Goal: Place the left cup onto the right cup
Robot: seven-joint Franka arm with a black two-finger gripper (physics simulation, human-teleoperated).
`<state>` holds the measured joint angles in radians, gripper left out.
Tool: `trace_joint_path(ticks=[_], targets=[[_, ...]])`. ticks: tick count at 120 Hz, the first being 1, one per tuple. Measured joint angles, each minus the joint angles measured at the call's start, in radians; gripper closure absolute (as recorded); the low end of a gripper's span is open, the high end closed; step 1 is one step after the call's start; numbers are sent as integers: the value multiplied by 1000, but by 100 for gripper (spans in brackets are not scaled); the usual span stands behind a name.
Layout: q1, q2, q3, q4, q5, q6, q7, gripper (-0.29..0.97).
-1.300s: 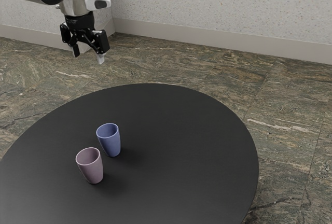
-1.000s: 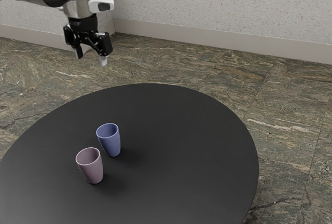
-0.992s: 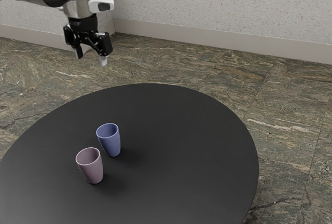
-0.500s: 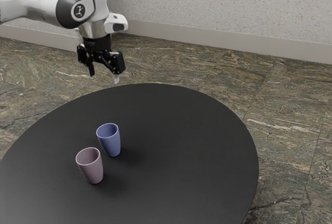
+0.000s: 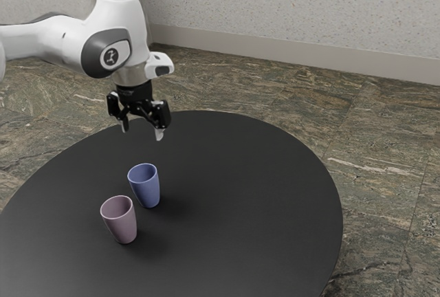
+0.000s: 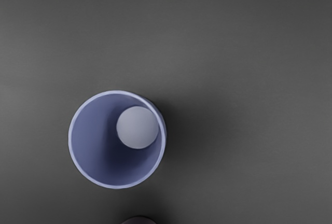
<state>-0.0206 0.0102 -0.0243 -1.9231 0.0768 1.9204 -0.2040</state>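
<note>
Jaws wide and empty, the gripper (image 5: 142,132) hovers above the blue cup (image 5: 144,184), seemingly lining up a grasp. The mauve cup (image 5: 119,218) stands just beside it, toward the round table's (image 5: 261,194) edge at the exterior view's left.

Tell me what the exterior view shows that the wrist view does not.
Exterior view: the arm, its open hand above the blue cup, the whole mauve cup, floor and wall. Wrist view: straight down into the blue cup, to its pale bottom. Both: the blue cup upright on the black table, apart from the mauve cup.
</note>
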Motion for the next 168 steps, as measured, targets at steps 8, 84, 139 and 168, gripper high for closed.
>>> trace_joint_path(ticks=[8,84,139,168], targets=[[-1,3,0,-10,0,21,-10,0],[2,37,40,-81,-29,161,-39,0],[2,86,41,-114,-37,244,-32,0],[3,114,41,-123,-38,281,-29,0]])
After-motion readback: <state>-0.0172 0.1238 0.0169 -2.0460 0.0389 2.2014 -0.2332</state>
